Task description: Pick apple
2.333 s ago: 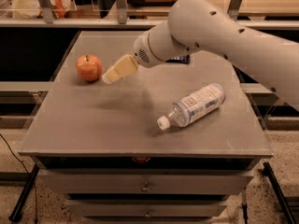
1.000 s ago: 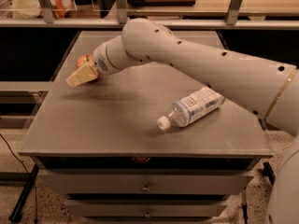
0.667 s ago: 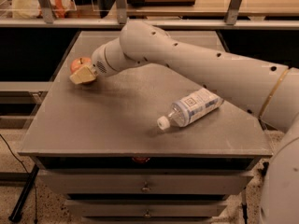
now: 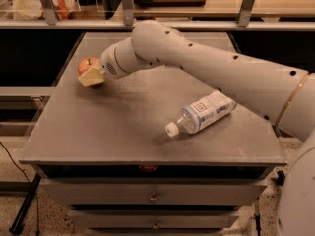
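At the table's (image 4: 123, 132) left edge the gripper (image 4: 91, 76) touches the apple (image 4: 86, 63) (which lies just behind it, toward the back-left corner), though whether it is clamped on the fruit I cannot tell.

Orange-red apple (image 4: 86, 63), table's (image 4: 123, 132) left edge, perhaps touching gripper (image 4: 91, 76)
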Controlling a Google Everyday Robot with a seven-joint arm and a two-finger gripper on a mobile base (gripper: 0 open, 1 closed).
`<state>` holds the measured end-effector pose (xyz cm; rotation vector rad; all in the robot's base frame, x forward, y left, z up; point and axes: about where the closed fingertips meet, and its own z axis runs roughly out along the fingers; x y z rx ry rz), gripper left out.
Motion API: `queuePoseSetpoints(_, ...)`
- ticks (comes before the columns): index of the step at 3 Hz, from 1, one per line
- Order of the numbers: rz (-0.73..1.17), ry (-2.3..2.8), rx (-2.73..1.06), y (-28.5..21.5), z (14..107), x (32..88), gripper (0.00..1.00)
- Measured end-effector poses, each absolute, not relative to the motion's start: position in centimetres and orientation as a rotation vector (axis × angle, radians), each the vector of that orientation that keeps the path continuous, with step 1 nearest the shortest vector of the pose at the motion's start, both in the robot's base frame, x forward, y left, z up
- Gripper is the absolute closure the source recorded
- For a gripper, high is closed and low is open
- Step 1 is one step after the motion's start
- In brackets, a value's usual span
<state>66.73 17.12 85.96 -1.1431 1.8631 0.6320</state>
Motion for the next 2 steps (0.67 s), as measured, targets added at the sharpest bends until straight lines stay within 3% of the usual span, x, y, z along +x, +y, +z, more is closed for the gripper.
queuePoseSetpoints(1,0.615,1.821,-1.144,15.6,88.3,66.6,1.0)
queuePoseSetpoints(2,0.605,1.771,-1.158,14.3,90.9,66.1,1.0)
